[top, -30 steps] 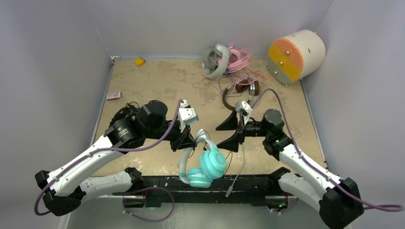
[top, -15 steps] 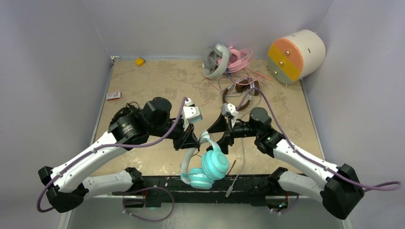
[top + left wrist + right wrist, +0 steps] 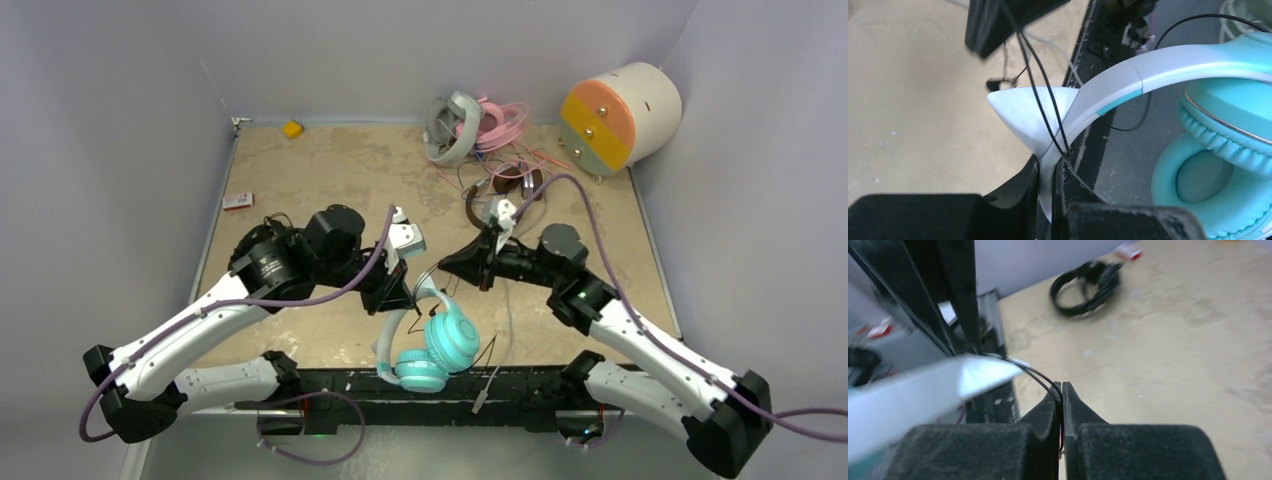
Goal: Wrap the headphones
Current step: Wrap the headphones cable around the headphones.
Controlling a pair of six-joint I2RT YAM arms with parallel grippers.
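pinching black cable [image 3: 1041,378], right gripper [image 3: 1062,388]; left gripper [image 3: 1049,169] clamps teal headphones [image 3: 448,340].

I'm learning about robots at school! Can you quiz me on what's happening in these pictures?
1. True or false: the left pincer grips the teal headphones by the white headband.
2. The right pincer pinches: A) a pink earcup, B) a thin black cable, C) nothing?
3. Fill in: the cream cylinder sits in the back ____ corner.
Key: 1 true; 2 B; 3 right.
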